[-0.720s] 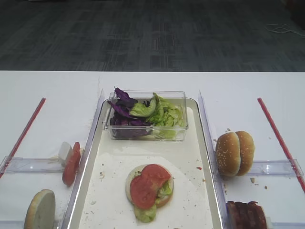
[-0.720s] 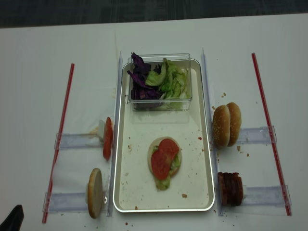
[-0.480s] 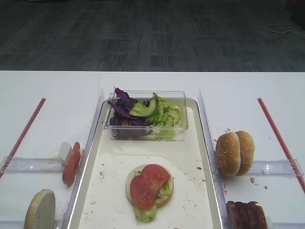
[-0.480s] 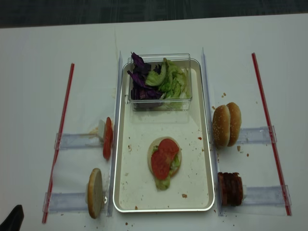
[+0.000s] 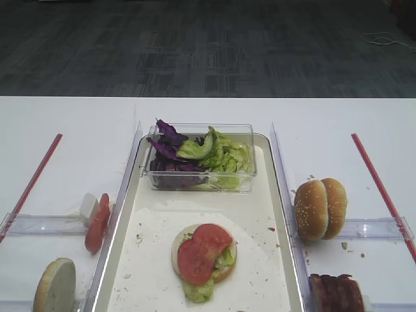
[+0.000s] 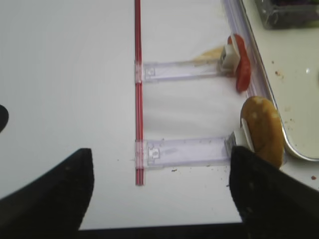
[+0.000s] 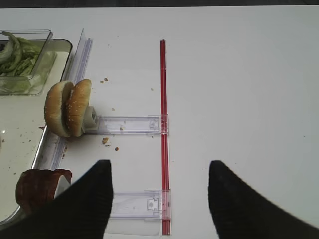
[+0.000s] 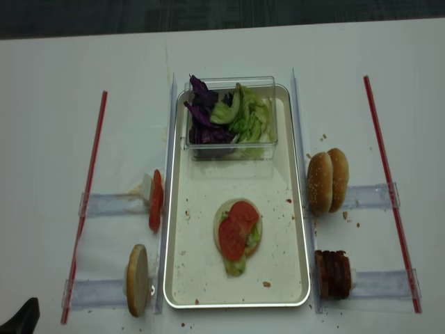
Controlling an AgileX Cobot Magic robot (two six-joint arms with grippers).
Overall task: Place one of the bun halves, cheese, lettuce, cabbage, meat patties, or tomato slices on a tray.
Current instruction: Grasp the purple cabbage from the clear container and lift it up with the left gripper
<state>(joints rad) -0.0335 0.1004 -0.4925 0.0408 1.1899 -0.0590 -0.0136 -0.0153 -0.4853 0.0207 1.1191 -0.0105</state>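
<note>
Exterior high view: the tray (image 5: 273,214) lies at the centre of the table (image 5: 71,130), long axis running near to far. On it sits a bun half (image 5: 221,260) topped with lettuce (image 5: 198,290) and two tomato slices (image 5: 203,252). A clear tub (image 5: 250,170) at the tray's far end holds purple cabbage (image 5: 168,151) and more green leaves. Neither of my end effectors shows here.

Right wrist view: my right end effector (image 7: 159,199) hovers above bare table, its two dark fingers (image 7: 84,204) spread wide with nothing between them. The paired bun halves (image 7: 68,107) stand on edge in a rack (image 7: 130,124), far and to the left of it; the meat patties (image 7: 40,185) stand on the near rack, just left of the left finger, flat faces pointing left and right.

Left wrist view: my left end effector (image 6: 159,191) also stands fully open and empty over the table. A single bun half (image 6: 262,130) on edge lies to its right, close beside the right finger (image 6: 271,196); spare tomato slices (image 6: 242,69) stand farther off on the far rack.

Realsense view: only a dark tip of my left arm (image 8: 21,316) enters at the near left corner. Judged from this layout, patties suit the right arm, since they lie nearest it; the lone bun half suits the left.
</note>
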